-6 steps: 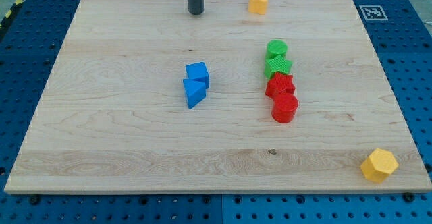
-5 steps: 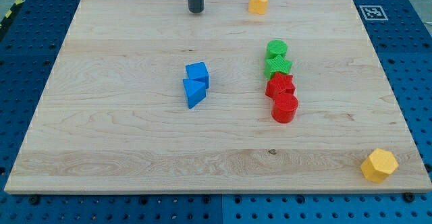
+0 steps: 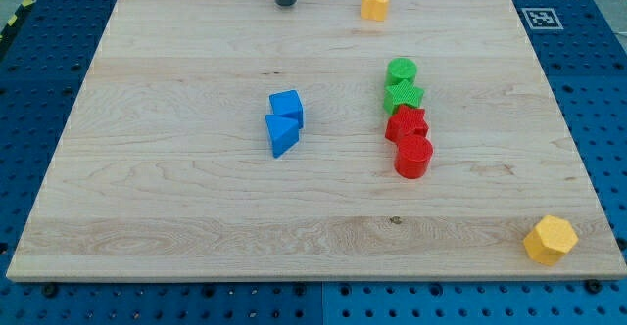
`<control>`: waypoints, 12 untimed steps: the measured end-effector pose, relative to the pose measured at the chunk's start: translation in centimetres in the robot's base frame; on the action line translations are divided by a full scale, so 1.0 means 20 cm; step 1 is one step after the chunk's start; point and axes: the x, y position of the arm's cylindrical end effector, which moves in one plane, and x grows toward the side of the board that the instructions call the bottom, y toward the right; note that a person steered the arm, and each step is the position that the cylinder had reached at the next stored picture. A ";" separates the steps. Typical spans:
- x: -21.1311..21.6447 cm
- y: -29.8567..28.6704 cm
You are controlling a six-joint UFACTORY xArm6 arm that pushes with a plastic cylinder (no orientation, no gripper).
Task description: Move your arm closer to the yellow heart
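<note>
Farther back now, my tip (image 3: 285, 3); yellow heart (image 3: 373, 4) rightward; two yellow blocks.

A pale wooden board (image 3: 196, 217) rests on blue perforated tabletop (image 3: 607, 90).

Rod: short dark grey-black cylinder, smooth, matte, straight-sided. My tip (image 3: 285, 4) ends flat and round, same width as the shaft. No markings, screws or cables visible. Upper part cut off by frame.
</note>
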 end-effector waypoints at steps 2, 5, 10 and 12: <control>-0.06 0.00; -0.06 0.00; 0.31 0.01; 0.44 0.38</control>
